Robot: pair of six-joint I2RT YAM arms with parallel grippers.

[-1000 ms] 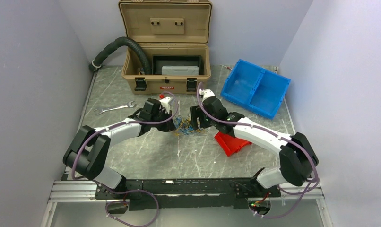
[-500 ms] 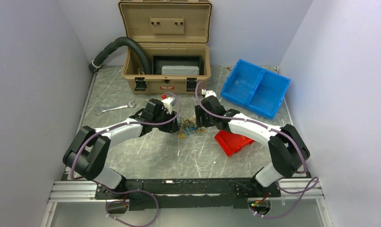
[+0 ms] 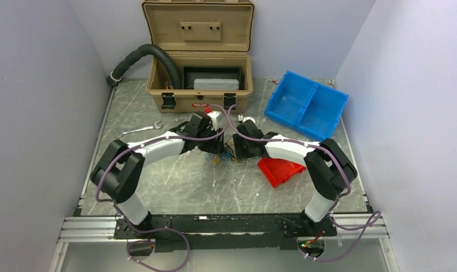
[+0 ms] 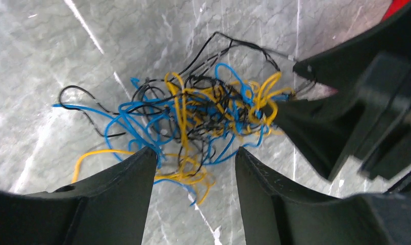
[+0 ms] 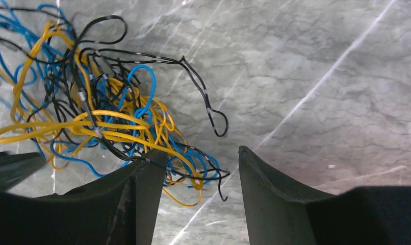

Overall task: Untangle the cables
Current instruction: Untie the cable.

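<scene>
Up close, the left gripper [image 4: 193, 158] has its two dark fingers spread apart with nothing pinched between them. It points down at the cables [image 4: 203, 117], a loose knot of very thin blue, yellow-orange and black wires lying on the grey marbled table [image 3: 158, 181]. The near edge of the knot, a few yellow and blue loops, lies in the gap between the fingertips. A single yellow strand and a blue one trail out to the left of the knot, and a long black loop arches over its far side.

The right gripper [image 5: 201, 155] is also spread, gripping nothing. Its own wrist camera shows most of the tangle up and to the left of its fingers, with yellow and blue loops running to the edge of the left-hand finger. Some of these loops and a stray black wire end reach into the gap. From the left wrist camera, the tips of the right gripper's fingers meet the knot's opposite edge.

From above, both arms bend inward and the two grippers face each other just beside the tangle at the middle of the table. A red bin [image 3: 280, 170] sits just right of the tangle, under the right arm. Farther back stand an open tan toolbox [image 3: 201, 85], a black corrugated hose [image 3: 144, 54] curving into it, a wrench [image 3: 136, 130] on the left and a blue bin [image 3: 305, 105] on the right.
</scene>
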